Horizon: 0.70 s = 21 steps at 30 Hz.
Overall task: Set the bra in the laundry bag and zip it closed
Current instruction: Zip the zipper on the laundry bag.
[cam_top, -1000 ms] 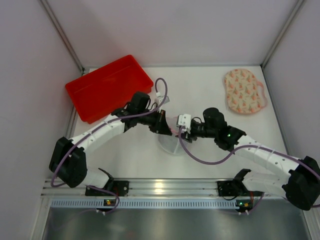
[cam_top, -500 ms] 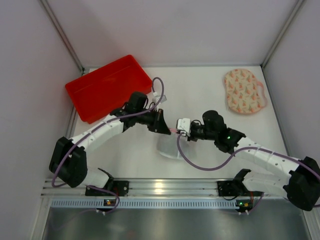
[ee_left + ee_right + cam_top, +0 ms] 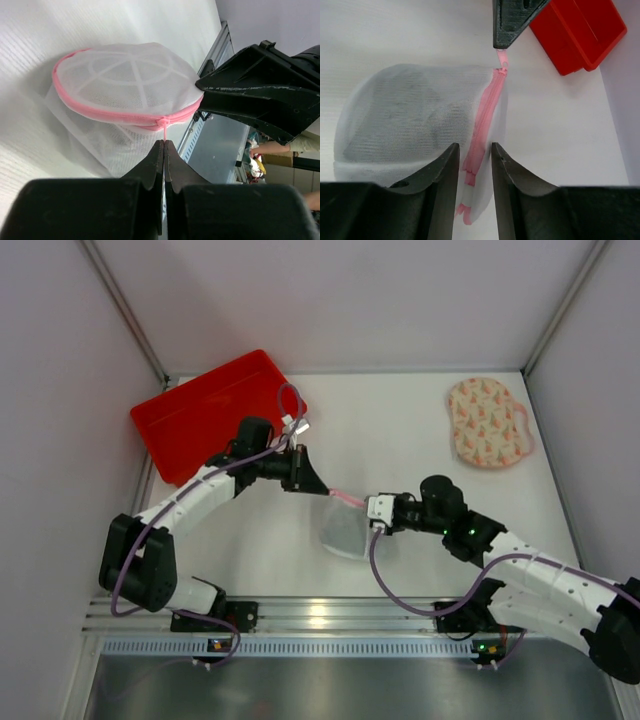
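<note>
Near the centre of the worktop (image 3: 400, 430), between the two arms, the laundry bag (image 3: 342, 530) was held up over the white surface. It was a round white mesh pouch with a pink zip (image 3: 482, 125) running along its edge. The bra (image 3: 395, 120) lay inside the bag, visible through the mesh as a dark mass.

Left arm: the left fingers (image 3: 161, 155) were closed tight on the zip pull (image 3: 164, 131). The pink pull ran straight from the fingertips to the zip slider on the rim of the bag. In the top view these fingers pointed toward the upper left corner of the bag.

Right arm: the right fingers (image 3: 377, 511) stood apart, positioned at the right edge of the bag. In the right wrist view, the lower end of the zip tape lay in the gap between the two fingers. The gap was wider than the tape, and no pinch on the fabric was visible. The stretch of zip between that end and the slider appeared closed.

Other items: a red tray (image 3: 200, 415) sat at the far left of the worktop, just behind the left arm. A peach patterned fabric piece (image 3: 487, 423) with pink trim lay at the far right, well apart from the bag.
</note>
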Each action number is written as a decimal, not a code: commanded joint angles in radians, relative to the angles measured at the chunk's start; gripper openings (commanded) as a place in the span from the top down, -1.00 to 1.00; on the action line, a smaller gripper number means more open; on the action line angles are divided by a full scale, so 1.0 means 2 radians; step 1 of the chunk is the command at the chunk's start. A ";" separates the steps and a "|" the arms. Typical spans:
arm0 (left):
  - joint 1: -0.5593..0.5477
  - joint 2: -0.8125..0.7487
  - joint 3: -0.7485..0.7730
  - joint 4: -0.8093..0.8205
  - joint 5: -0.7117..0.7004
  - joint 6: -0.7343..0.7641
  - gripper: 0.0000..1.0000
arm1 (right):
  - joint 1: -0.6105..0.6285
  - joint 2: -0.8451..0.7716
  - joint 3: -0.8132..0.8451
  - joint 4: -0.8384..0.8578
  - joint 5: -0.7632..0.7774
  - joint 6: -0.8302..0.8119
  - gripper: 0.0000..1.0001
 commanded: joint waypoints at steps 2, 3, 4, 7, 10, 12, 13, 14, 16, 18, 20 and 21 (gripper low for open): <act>-0.019 -0.033 0.034 0.042 0.013 0.012 1.00 | 0.006 -0.007 0.037 0.003 -0.008 -0.010 0.45; -0.024 -0.035 0.031 0.043 0.009 0.011 1.00 | 0.005 -0.007 0.040 0.003 -0.013 -0.010 0.58; -0.029 -0.037 0.022 0.043 0.005 0.010 1.00 | 0.005 -0.005 0.043 -0.013 -0.021 -0.011 0.77; -0.029 -0.041 0.006 0.042 0.000 0.014 1.00 | 0.005 -0.001 0.042 -0.025 -0.026 -0.012 0.49; -0.030 -0.050 -0.002 0.043 -0.004 0.014 1.00 | 0.006 -0.002 0.049 -0.031 -0.019 0.020 -0.06; -0.030 -0.054 -0.005 0.042 -0.004 0.020 1.00 | 0.005 -0.011 0.049 -0.019 -0.024 0.044 -0.24; -0.030 -0.054 -0.008 0.042 -0.004 0.021 1.00 | 0.006 -0.013 0.052 -0.015 -0.037 0.048 -0.29; -0.031 -0.053 -0.009 0.042 -0.004 0.019 1.00 | 0.006 -0.007 0.054 -0.012 -0.039 0.057 -0.30; -0.031 -0.053 -0.011 0.041 -0.006 0.018 1.00 | 0.007 0.005 0.068 -0.012 -0.041 0.068 -0.30; -0.033 -0.053 -0.012 0.042 -0.008 0.021 1.00 | 0.007 0.023 0.076 -0.004 -0.039 0.084 -0.28; -0.033 -0.051 -0.014 0.042 -0.005 0.021 1.00 | 0.008 0.040 0.083 0.015 -0.044 0.096 -0.24; -0.033 -0.052 -0.015 0.043 -0.006 0.020 1.00 | 0.009 0.046 0.085 0.018 -0.048 0.099 -0.23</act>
